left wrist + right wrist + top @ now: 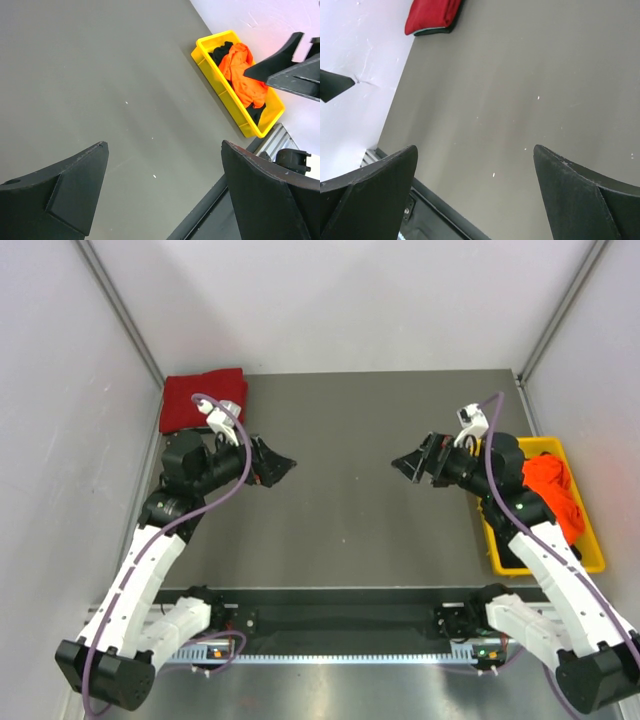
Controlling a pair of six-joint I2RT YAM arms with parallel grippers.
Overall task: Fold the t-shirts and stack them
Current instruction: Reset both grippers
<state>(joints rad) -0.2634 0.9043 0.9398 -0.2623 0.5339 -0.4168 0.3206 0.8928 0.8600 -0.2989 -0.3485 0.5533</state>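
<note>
A folded dark red t-shirt (pixel 203 399) lies at the table's far left corner; in the right wrist view (pixel 431 15) a teal edge and a dark layer show under it. A crumpled bright orange t-shirt (pixel 552 488) lies in the yellow bin (pixel 590 558) at the right, on top of a black one (pixel 220 51). My left gripper (pixel 284 469) is open and empty, held above the table left of centre. My right gripper (pixel 403 464) is open and empty, right of centre, facing the left one.
The grey table (pixel 345 510) lies between the two grippers. White walls enclose the left, back and right sides. A black rail (pixel 340 620) runs along the near edge between the arm bases.
</note>
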